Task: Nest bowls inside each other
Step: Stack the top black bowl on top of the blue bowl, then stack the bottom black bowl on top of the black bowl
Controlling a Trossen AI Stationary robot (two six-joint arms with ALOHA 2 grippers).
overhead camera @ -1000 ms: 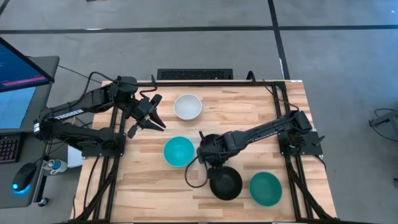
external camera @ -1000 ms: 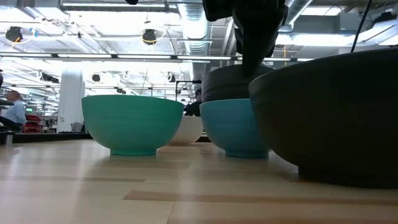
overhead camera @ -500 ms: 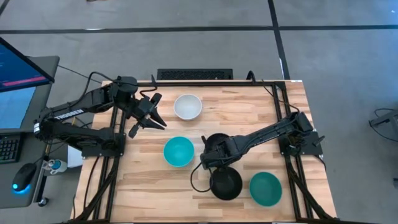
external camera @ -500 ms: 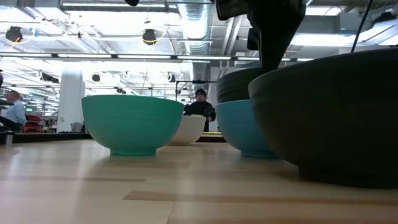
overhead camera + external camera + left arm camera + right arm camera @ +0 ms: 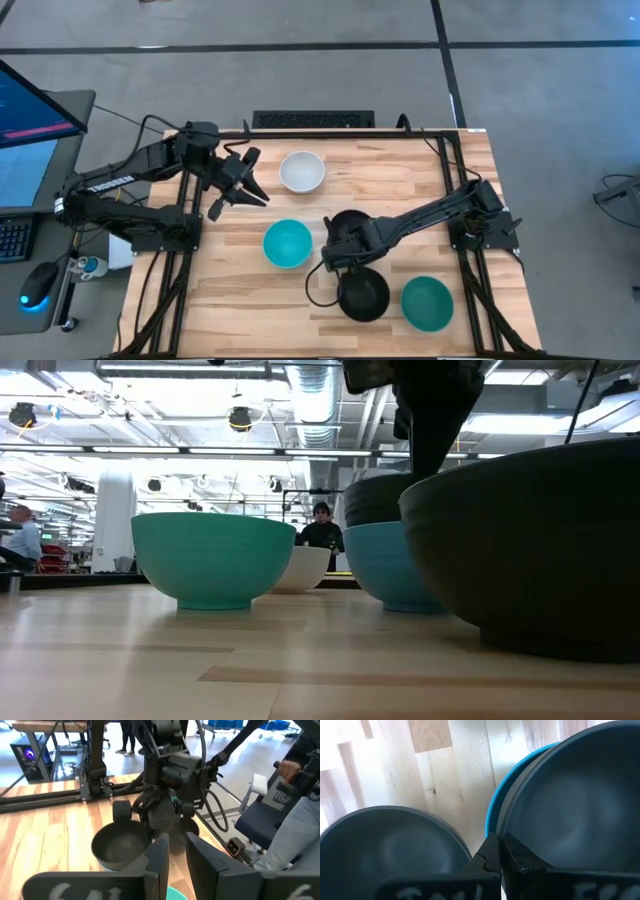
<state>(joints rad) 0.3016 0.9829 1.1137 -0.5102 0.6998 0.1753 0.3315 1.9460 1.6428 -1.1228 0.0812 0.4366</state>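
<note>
A black bowl [image 5: 350,226] sits nested in a light blue bowl [image 5: 395,565] at the table's middle. My right gripper [image 5: 335,258] is shut at this stack's rim. Standing alone on the wood are a second black bowl [image 5: 362,294], a teal green bowl [image 5: 427,303], a light blue bowl [image 5: 287,243] and a white bowl [image 5: 302,171]. My left gripper [image 5: 255,182] hovers open to the left of the white bowl and touches nothing. A seventh bowl does not show. My right gripper pinches the rim of the nested black bowl [image 5: 506,836], fingers pointing down from above. The blue bowl's rim [image 5: 490,817] runs just outside the fingertips; whether it is also between them, I cannot tell. The stack rests on the table.
The lone black bowl [image 5: 385,845] stands close beside the stack, toward the near edge. Black frame rails [image 5: 440,140] run along the table's sides. Bare wood [image 5: 250,300] lies at the near left. People show in the room beyond [image 5: 320,525], one hand [image 5: 289,769] near a chair.
My right gripper has shifted a little to the right, uncovering the black bowl's inside in the high view. The black-in-blue stack has slid slightly along the table with it, then held still. My left arm has kept still.
</note>
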